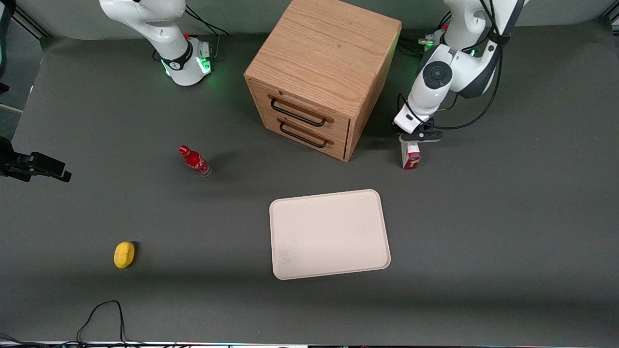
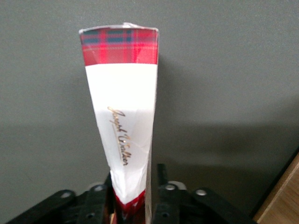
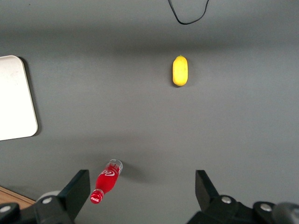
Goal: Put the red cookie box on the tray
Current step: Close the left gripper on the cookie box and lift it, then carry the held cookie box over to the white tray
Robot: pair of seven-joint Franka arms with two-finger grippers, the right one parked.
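Note:
The red cookie box [image 1: 411,158] is lengthwise, narrow side down, beside the wooden cabinet, toward the working arm's end of the table. My left gripper [image 1: 412,141] is directly above it, shut across it partway along its length. In the left wrist view the box [image 2: 122,116] runs away from the gripper [image 2: 133,198], showing a white panel with gold script and a red tartan end. The black fingers [image 2: 163,189] press against its two flat sides. Whether the lower side rests on the mat I cannot tell. The cream tray [image 1: 329,234] lies flat nearer the front camera than the box, with nothing on it.
A wooden two-drawer cabinet [image 1: 321,72] stands close beside the box. A small red bottle [image 1: 195,161] and a yellow fruit [image 1: 124,254] lie toward the parked arm's end. A black cable [image 1: 104,314] loops at the table's front edge.

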